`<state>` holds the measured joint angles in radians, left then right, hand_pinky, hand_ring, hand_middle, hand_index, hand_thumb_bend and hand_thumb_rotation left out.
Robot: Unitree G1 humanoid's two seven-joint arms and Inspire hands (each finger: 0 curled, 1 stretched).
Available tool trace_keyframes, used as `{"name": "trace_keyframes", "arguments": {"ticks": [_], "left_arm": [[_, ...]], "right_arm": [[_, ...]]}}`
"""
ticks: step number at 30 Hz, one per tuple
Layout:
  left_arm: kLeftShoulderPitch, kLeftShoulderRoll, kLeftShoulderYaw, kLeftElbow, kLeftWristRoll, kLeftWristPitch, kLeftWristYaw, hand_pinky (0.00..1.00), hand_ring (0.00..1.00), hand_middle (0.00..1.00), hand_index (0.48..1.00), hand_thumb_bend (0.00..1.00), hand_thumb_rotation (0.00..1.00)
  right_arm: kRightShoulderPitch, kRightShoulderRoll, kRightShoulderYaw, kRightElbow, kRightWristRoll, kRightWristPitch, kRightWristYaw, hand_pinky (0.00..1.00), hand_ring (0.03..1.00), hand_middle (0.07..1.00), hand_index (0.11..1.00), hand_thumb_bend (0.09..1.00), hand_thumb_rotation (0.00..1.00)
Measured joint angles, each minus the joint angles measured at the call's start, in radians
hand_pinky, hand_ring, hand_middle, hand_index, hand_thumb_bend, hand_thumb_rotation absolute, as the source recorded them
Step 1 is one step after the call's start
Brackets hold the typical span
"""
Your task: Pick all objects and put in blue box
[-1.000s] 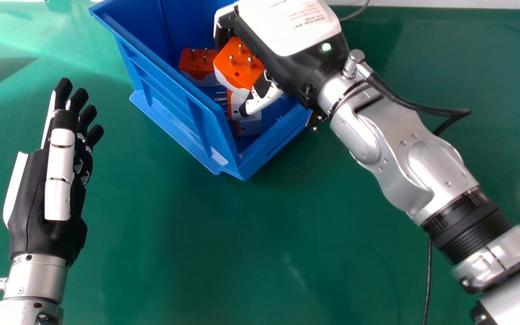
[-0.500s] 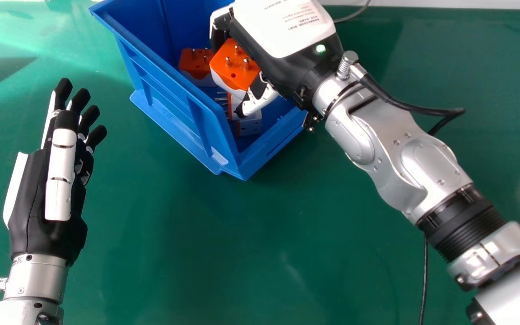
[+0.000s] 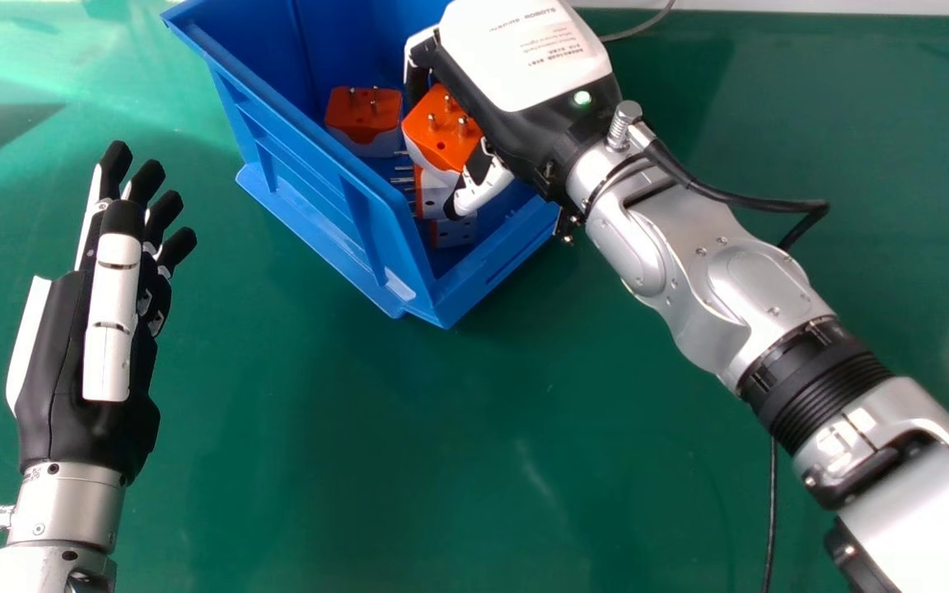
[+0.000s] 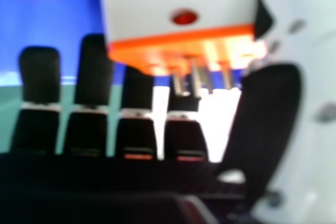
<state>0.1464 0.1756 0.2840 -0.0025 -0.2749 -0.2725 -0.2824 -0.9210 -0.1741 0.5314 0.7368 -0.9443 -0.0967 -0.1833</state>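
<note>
In the head view my right hand (image 3: 516,58) is over the blue box (image 3: 310,156), its fingers and thumb curled round an orange and white plug adapter (image 3: 440,136) with its pins turned up. The right hand view has this adapter (image 4: 178,9) close beside the dark fingers and thumb of my right hand (image 4: 262,114). Inside the box lie another orange and white adapter (image 3: 366,115) with pins up, one on its side (image 3: 432,196) with pins pointing left, and a white and orange one (image 3: 455,232) near the corner. My left hand (image 3: 83,346) is open at the left, away from the box.
The green table (image 3: 441,461) spreads around the box. A black cable (image 3: 771,511) runs down beside the right arm, and a thin cable (image 3: 643,26) curves behind the box. A pale edge (image 3: 837,7) borders the table's far side.
My right hand first shifted slightly left; its fingers, thumb and the held adapter then moved a little right and nearer. The right forearm swung slightly left. The left hand has hardly moved.
</note>
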Motion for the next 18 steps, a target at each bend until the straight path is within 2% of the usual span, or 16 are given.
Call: {"name": "trace_keyframes", "arguments": {"ticks": [5,7,10,13,15,18], "left_arm": [[-0.004,0.0,0.0,0.008,0.0,0.0,-0.002,0.95,0.96,0.98,1.0,0.53,0.95],[-0.005,0.0,0.0,0.014,0.0,0.0,-0.002,0.95,0.96,0.98,1.0,0.52,0.95],[-0.005,0.0,0.0,0.014,0.0,0.0,-0.001,0.95,0.96,0.98,1.0,0.52,0.95],[-0.005,0.0,0.0,0.014,-0.001,0.0,-0.002,0.96,0.96,0.98,1.0,0.52,0.95],[-0.005,0.0,0.0,0.014,-0.001,-0.001,-0.002,0.96,0.97,0.98,1.0,0.52,0.95],[-0.006,0.0,0.0,0.018,0.0,-0.003,-0.001,0.96,0.97,0.98,1.0,0.53,0.95]], "right_arm": [[-0.001,0.011,-0.004,0.009,0.029,0.002,-0.014,0.3,0.429,0.544,0.528,0.489,0.0],[-0.002,0.01,-0.003,0.007,0.033,0.016,0.001,0.39,0.528,0.621,0.615,0.613,0.0],[-0.002,0.0,0.006,-0.001,0.026,0.035,0.019,0.44,0.572,0.657,0.65,0.662,0.01],[-0.002,-0.012,0.019,-0.007,0.019,0.045,0.022,0.56,0.688,0.755,0.739,0.77,0.07],[-0.002,-0.017,0.024,-0.016,0.017,0.054,0.023,0.62,0.743,0.804,0.785,0.814,0.1],[-0.002,-0.018,0.029,-0.033,0.002,0.069,0.024,0.64,0.767,0.826,0.806,0.831,0.12]]}}
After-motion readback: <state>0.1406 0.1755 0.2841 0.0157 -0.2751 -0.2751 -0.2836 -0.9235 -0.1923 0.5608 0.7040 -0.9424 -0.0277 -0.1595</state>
